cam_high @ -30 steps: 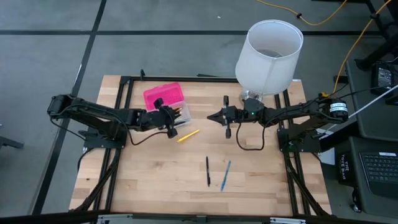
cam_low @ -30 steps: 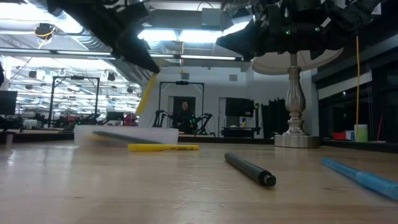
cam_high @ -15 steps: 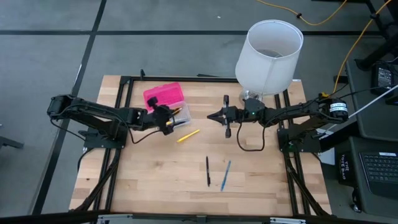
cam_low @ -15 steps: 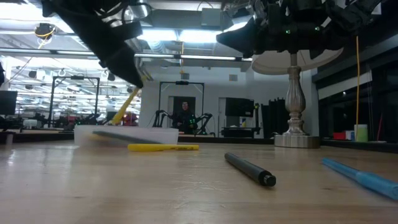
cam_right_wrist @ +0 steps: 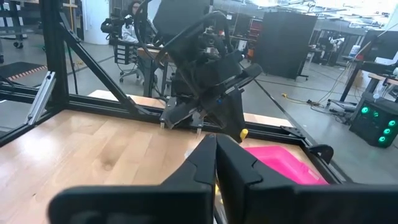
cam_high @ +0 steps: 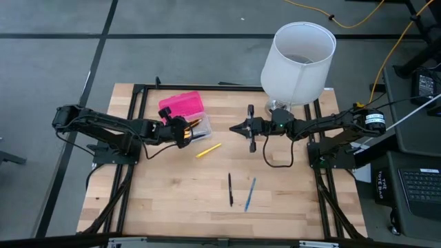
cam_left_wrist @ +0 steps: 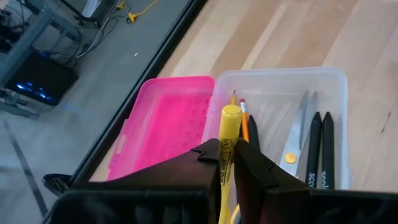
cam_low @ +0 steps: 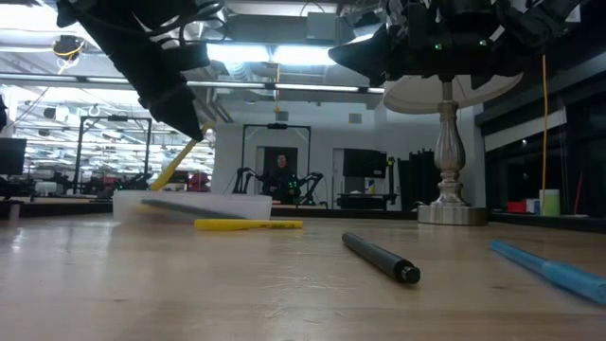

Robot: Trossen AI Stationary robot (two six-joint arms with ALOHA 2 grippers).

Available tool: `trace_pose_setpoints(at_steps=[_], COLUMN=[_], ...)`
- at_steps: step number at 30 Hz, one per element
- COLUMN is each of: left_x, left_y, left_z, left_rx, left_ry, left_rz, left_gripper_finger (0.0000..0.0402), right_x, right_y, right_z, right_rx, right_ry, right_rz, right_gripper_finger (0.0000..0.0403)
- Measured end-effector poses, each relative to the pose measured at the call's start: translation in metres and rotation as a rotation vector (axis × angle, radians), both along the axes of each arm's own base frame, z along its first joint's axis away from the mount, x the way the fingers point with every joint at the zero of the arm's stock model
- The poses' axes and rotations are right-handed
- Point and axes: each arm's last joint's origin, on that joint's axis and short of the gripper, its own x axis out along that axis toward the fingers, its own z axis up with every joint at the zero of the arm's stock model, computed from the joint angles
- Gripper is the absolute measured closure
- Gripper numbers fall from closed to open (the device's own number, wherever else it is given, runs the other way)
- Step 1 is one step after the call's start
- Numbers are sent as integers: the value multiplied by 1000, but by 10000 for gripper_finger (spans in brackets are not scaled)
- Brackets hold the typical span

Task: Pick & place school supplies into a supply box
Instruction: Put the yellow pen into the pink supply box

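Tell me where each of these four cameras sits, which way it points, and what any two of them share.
High: overhead, straight down; both arms, wooden table.
Low: tabletop height, level across; arms overhead, black pen.
Left wrist: past left end effector shut on yellow highlighter, above hot-pink-lidded clear plastic box.
Right wrist: past shut right end effector toward the left arm.
Shared: high and left wrist both show the box.
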Motion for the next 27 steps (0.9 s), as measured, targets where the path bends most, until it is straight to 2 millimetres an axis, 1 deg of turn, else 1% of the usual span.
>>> trace_pose_setpoints(at_steps=[4, 9, 13, 18, 21, 27], left_x=[0, 0, 4, 10, 14, 20], left_y=[0, 0, 0, 5, 9, 15], left_z=[-1, -2, -10, -23, -28, -34], left_rx=[9, 5, 5, 42, 44, 51], left_ry=[19, 26, 65, 132, 130, 146], left_rz=[-10, -5, -2, 39, 54, 60], left_gripper_finger=[389, 389, 389, 388, 388, 376], right_x=[0, 0, 0, 0, 0, 0], right_y=[0, 0, 0, 0, 0, 0], right_z=[0, 0, 0, 0, 0, 0], right_rx=[1, 1, 1, 5, 6, 5], right_ry=[0, 0, 0, 0, 0, 0], right_rz=[0, 0, -1, -1, -1, -2], right_gripper_finger=[380, 393, 398, 381, 378, 392])
